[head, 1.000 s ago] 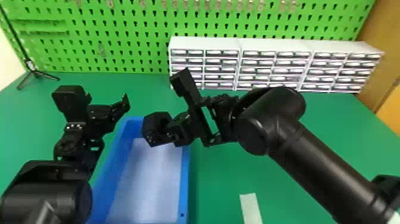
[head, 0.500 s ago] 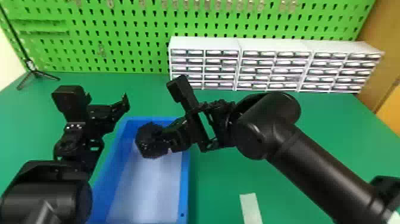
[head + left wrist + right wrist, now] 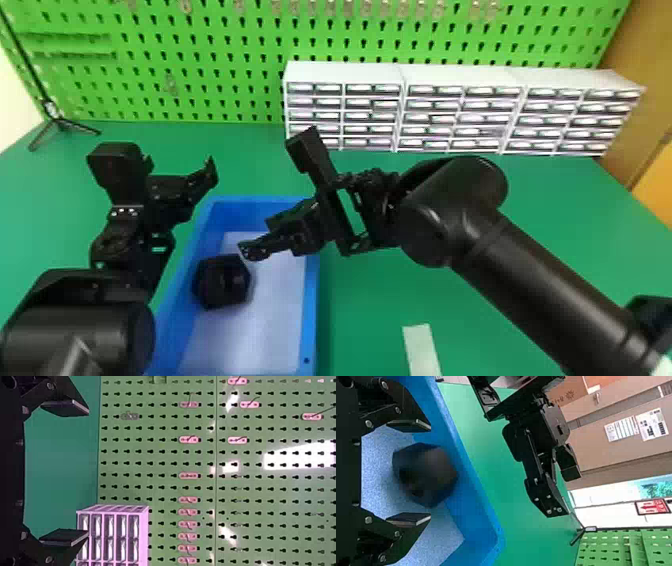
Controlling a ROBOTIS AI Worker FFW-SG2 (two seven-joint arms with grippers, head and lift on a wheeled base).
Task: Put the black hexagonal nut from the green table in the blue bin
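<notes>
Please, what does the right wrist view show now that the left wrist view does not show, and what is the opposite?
Right wrist view: the black nut against the blue bin, clear of the open fingers of the right gripper, and a red-and-white sign.

Left wrist view: a drawer cabinet and hooks.

Both: the left gripper, the green table and the pegboard.

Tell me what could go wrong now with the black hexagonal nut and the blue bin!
The black hexagonal nut is close to a side wall of the blue rectangular bin, so it might knock that wall and tumble. The black right gripper has its open fingers clear of the nut, but one could nudge it if lowered. The black left gripper is near the bin too, so the arms might bump.
</notes>
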